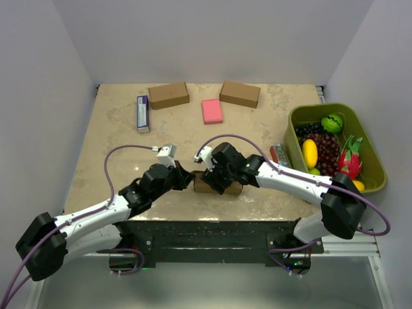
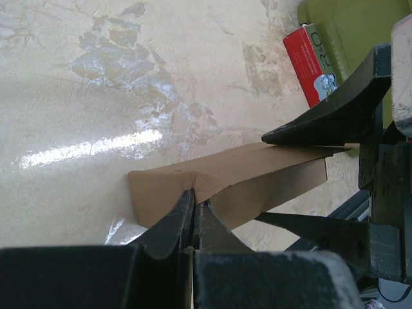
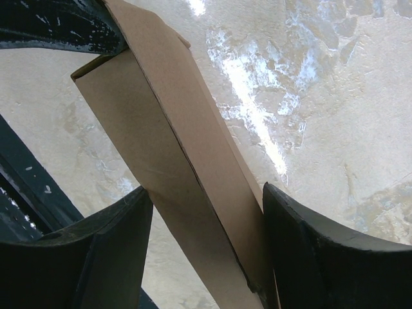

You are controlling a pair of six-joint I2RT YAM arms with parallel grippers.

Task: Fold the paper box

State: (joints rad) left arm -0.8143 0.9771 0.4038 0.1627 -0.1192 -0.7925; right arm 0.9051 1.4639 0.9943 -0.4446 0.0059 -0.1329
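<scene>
While left hand [image 2: 192, 209] pinches the paper box [image 2: 251, 175] edge and right hand [image 3: 203, 193] grips it, closed on its two sides, we'd close squarely, avoiding skew.

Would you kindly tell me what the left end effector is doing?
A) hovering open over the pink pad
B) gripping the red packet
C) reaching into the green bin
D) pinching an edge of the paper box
D: the left wrist view shows the left end effector closed on a cardboard edge of the paper box.
</scene>
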